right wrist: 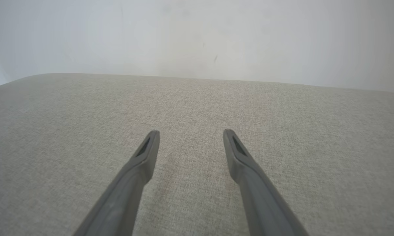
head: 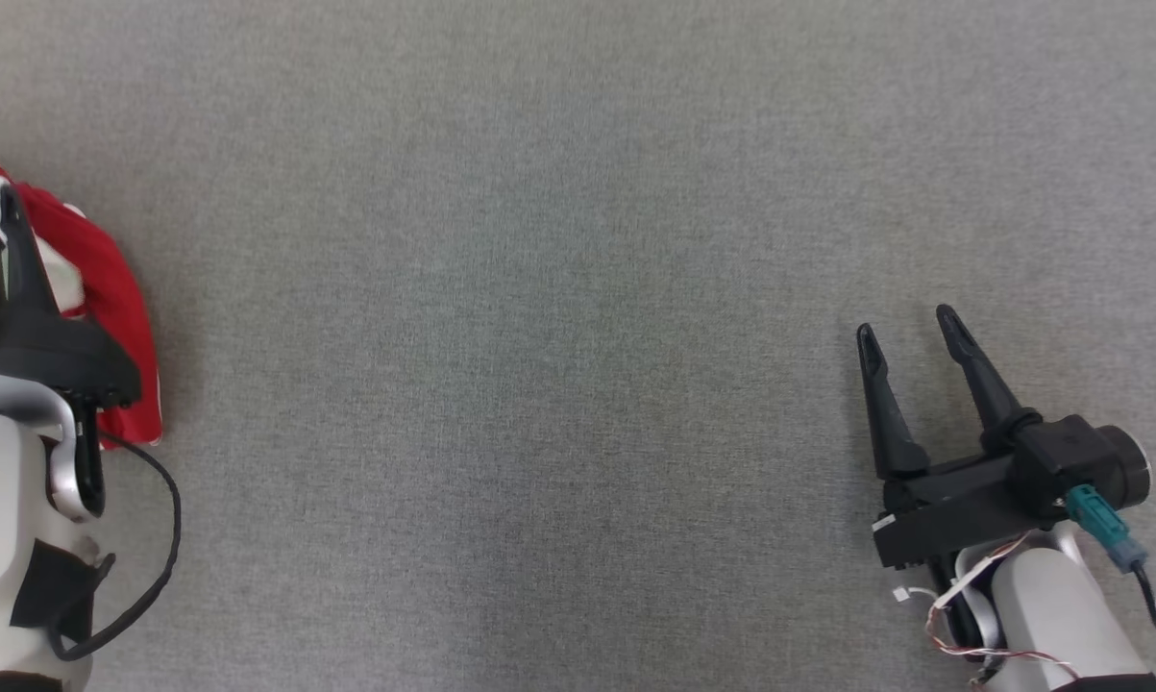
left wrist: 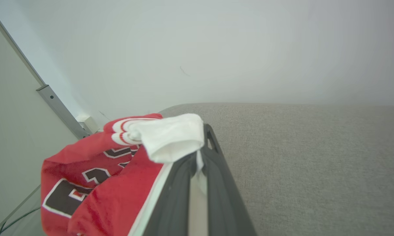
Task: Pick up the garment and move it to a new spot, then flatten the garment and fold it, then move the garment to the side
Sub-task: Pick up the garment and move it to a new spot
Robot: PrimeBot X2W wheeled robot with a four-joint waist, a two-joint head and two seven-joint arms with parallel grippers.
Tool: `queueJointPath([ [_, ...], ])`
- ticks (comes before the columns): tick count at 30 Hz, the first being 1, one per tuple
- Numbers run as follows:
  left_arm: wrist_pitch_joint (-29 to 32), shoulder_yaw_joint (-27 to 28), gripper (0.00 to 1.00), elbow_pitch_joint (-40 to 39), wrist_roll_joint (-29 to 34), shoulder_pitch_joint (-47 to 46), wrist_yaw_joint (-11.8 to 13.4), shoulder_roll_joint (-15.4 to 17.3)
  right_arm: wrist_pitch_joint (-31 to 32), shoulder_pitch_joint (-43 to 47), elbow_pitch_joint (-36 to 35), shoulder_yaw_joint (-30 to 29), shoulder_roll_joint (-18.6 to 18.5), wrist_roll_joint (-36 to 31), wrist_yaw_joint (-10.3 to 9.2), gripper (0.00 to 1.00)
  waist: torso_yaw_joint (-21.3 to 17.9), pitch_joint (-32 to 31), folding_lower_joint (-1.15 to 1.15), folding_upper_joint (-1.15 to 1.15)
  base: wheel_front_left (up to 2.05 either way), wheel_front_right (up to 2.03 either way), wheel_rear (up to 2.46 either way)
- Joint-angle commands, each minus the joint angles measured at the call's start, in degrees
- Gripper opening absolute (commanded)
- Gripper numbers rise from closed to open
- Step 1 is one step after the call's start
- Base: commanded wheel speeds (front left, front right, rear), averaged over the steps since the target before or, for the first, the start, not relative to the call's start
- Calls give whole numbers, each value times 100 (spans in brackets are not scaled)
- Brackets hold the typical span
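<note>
- Left gripper (left wrist: 201, 144) is clamped on a white hem of the garment (left wrist: 111, 183); the red bulk bunches just beside its fingers, by the worktop (head: 539, 336) edge.
- Right gripper (head: 906, 323) stands spread, holding nothing, well apart from the garment.
- I judge step one is in hand: grasp made, transfer not yet done.
- The next move calls for a clean lift, then a carry toward the bare worktop ahead of the right gripper.
</note>
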Motion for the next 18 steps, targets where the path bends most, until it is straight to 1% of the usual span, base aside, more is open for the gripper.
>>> queueJointPath([
  [1,-16,12,0,-163,121,75,-31,51,-3,18,43,-9,104,28,-14,100,-73,-196,0,-1,0,0,0],
  [4,-17,-54,0,-397,241,20,-143,109,-3,72,136,6,238,23,-14,100,-139,-422,0,-1,0,0,0],
  [5,-17,-129,0,-574,345,-73,-238,123,-2,103,177,10,335,27,-14,100,-191,-579,0,-1,0,0,0],
  [9,-17,-261,0,-826,426,-206,-408,84,-3,130,244,-13,475,36,-14,100,-283,-779,0,-1,0,0,0],
  [12,-17,-442,0,-1055,454,-389,-552,-82,-2,156,312,-50,596,47,-14,100,-392,-960,0,-1,0,0,0],
  [16,-17,-680,0,-1331,404,-516,-657,-355,-3,195,421,-55,733,33,-14,100,-605,-1178,0,-1,0,0,0],
  [18,-17,-829,0,-1446,339,-509,-706,-555,-3,239,475,-73,794,28,-14,100,-734,-1283,0,-1,0,0,0],
])
